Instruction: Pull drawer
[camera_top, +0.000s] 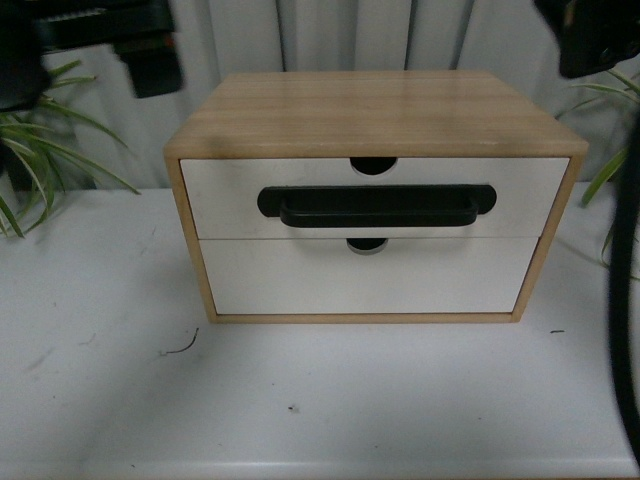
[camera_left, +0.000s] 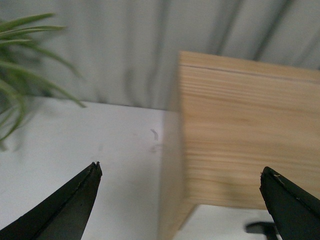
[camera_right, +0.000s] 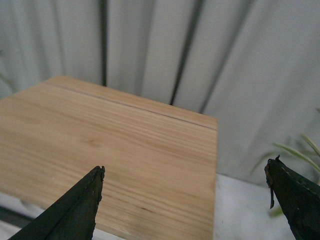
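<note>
A light wood cabinet (camera_top: 375, 112) stands on the white table (camera_top: 300, 410). Its upper drawer (camera_top: 230, 195) has a white front, a long black bar handle (camera_top: 376, 206) and a semicircular notch (camera_top: 374, 165) in the top edge, and it sits flush and closed. My left gripper (camera_left: 180, 172) is open, high above the cabinet's top left front corner (camera_left: 240, 145); an end of the black handle (camera_left: 260, 228) peeks in. My right gripper (camera_right: 185, 172) is open above the cabinet top's right side (camera_right: 115, 150). In the front view only dark arm parts (camera_top: 150, 45) show at the upper corners.
Below the handled drawer is a plain white handleless drawer front (camera_top: 365, 278). Green plants stand at the left (camera_top: 40, 150) and the right (camera_top: 610, 170). A grey pleated curtain (camera_top: 350, 35) hangs behind. A dark cable (camera_top: 625, 300) runs down the right edge.
</note>
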